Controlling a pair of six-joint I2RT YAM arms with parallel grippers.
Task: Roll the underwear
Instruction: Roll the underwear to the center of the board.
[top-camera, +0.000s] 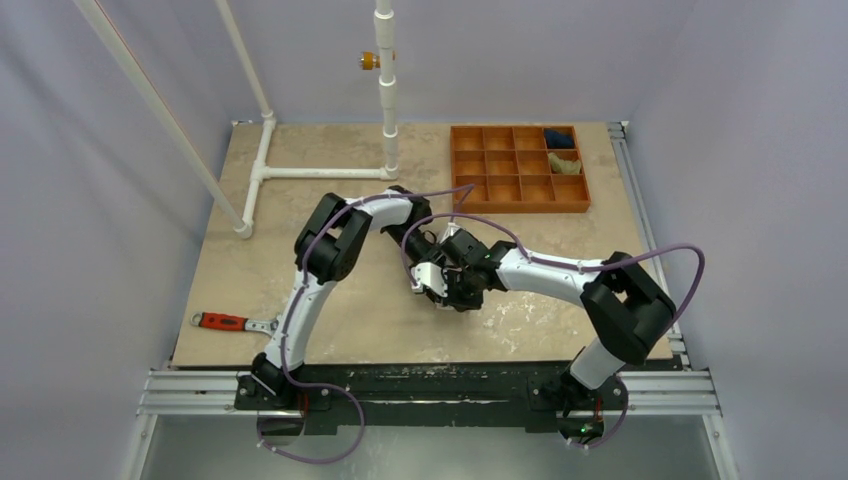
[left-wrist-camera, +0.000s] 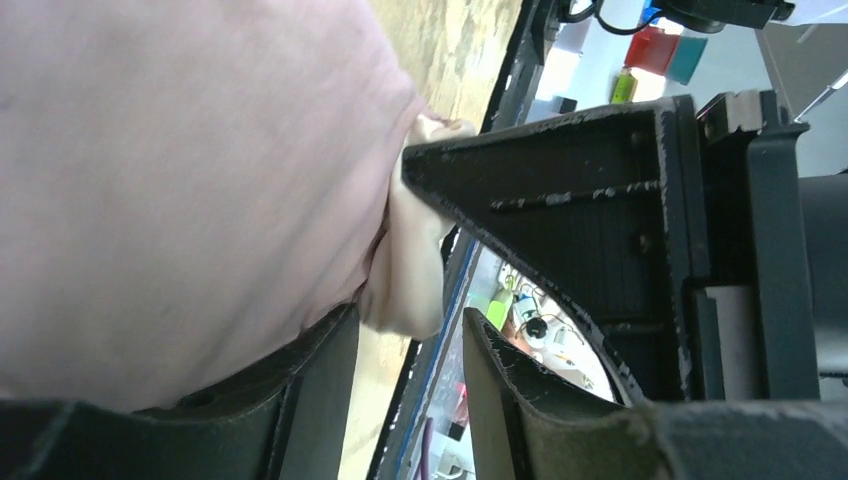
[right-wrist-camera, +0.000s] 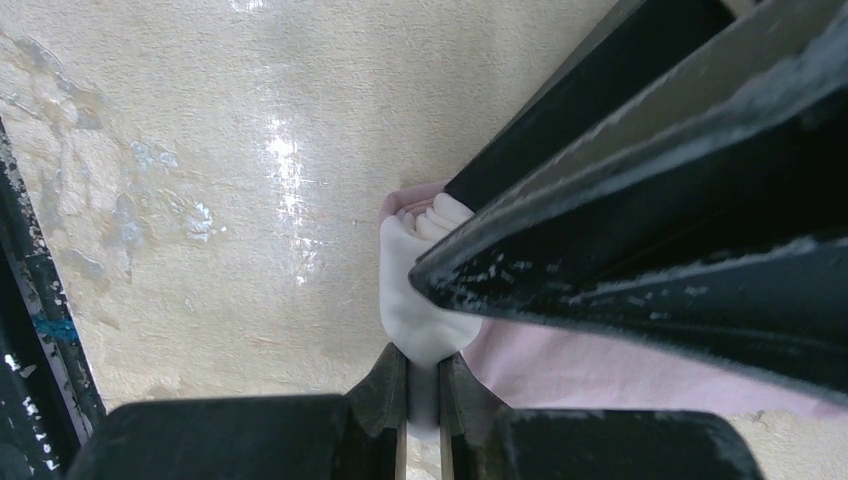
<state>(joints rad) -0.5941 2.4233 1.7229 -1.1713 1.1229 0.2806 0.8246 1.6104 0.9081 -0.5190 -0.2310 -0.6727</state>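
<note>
Underwear (right-wrist-camera: 600, 372) sits bunched where the two arms meet, around mid-desk. From above the arms hide it, and we cannot tell whether it touches the desk (top-camera: 250, 260). In the right wrist view its long axis runs across the picture. The cream-white end points toward the dark edge strip (right-wrist-camera: 30, 300) on the left, and the pink body extends off to the right.

Our right fingers (right-wrist-camera: 385, 400) are pinched together on that cream end. Our left fingers (left-wrist-camera: 505, 385) stand apart, clamping nothing; the cream fold hangs in their gap and the pink bulk lies against one of them.

Bare desk stretches left of the arms and beyond them. An orange compartment tray (top-camera: 520, 205) stands well apart at the far right corner. A white pipe frame (top-camera: 300, 172) sits at the far left, and a red-handled wrench (top-camera: 222, 321) lies by the near-left edge.
</note>
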